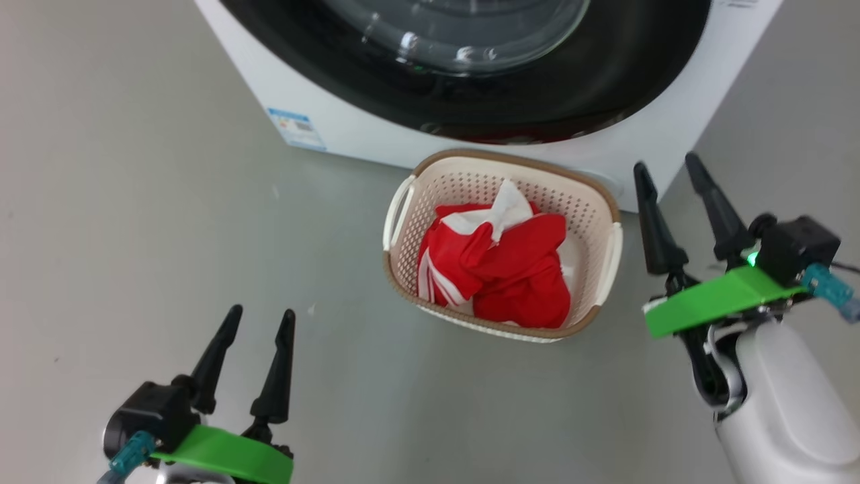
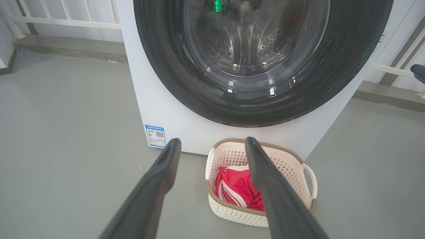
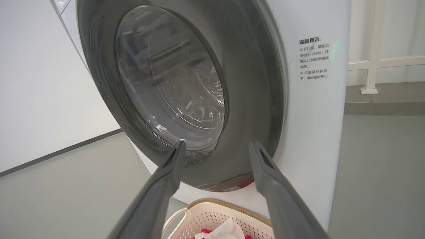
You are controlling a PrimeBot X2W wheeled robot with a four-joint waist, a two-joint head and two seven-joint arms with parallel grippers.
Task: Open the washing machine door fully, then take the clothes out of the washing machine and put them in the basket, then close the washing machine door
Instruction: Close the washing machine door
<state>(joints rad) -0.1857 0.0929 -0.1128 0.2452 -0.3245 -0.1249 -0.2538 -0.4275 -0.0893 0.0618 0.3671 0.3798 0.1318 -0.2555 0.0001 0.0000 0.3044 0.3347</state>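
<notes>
The red and white clothes (image 1: 500, 265) lie bunched in the cream basket (image 1: 608, 269), which stands on the floor against the front of the white washing machine (image 1: 349, 128). The washing machine door (image 1: 571, 81), black-rimmed with a glass bowl, lies flat against the machine's front. My right gripper (image 1: 665, 171) is open, empty, to the right of the basket and below the door's lower right. At the lower left my left gripper (image 1: 262, 316) is open, empty, well clear of the basket. The left wrist view shows the door (image 2: 186, 83), basket (image 2: 307, 172) and clothes (image 2: 235, 189); the right wrist view shows the door (image 3: 245, 99) and basket (image 3: 212, 215).
Grey floor (image 1: 134, 235) spreads to the left and in front of the basket. A blue sticker (image 1: 297, 128) marks the machine's lower left corner. White railings (image 2: 66, 20) and a low ledge run behind the machine.
</notes>
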